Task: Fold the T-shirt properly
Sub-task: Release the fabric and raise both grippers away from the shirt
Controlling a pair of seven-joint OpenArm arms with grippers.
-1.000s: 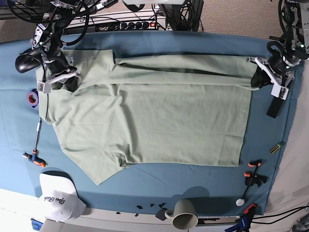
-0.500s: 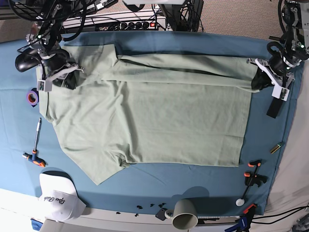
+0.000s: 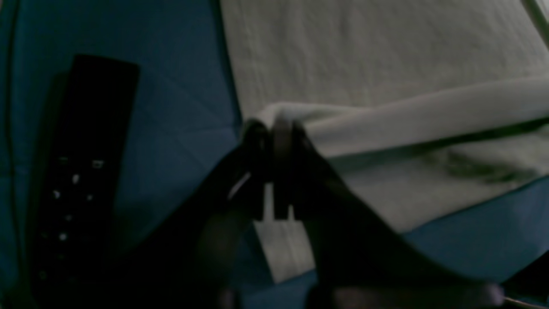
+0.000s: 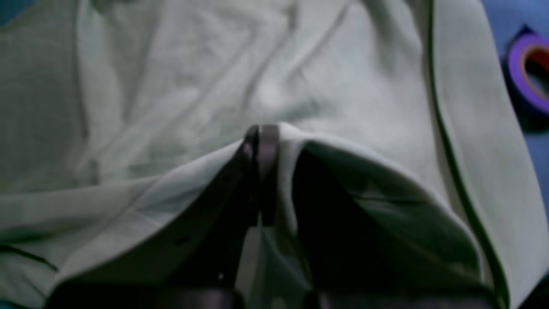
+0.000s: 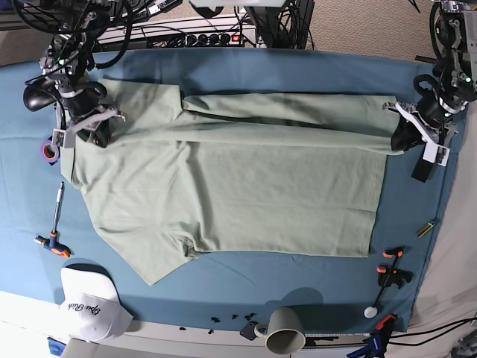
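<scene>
The pale sage-green T-shirt (image 5: 238, 179) lies spread on the blue table cloth (image 5: 298, 67), with its far edge folded over in a long band. My left gripper (image 5: 406, 134) is shut on the fold's corner at the shirt's right end; in the left wrist view (image 3: 274, 128) the jaws pinch the fabric (image 3: 386, 120). My right gripper (image 5: 88, 125) is shut on the shirt at its left end; in the right wrist view (image 4: 261, 135) the cloth (image 4: 214, 86) drapes over the closed jaws. The collar and label are hidden.
A purple tape roll (image 5: 50, 151) (image 4: 529, 71) lies beside the right gripper. A black remote (image 5: 423, 168) (image 3: 81, 171) lies by the left gripper. A screwdriver (image 5: 54, 224), white cap (image 5: 89, 302), grey mug (image 5: 287, 332) and clamps (image 5: 393, 272) sit along the near side.
Both grippers have stayed shut on the shirt and pulled slightly apart. The folded band along the far edge now lies straighter and tauter across the shirt.
</scene>
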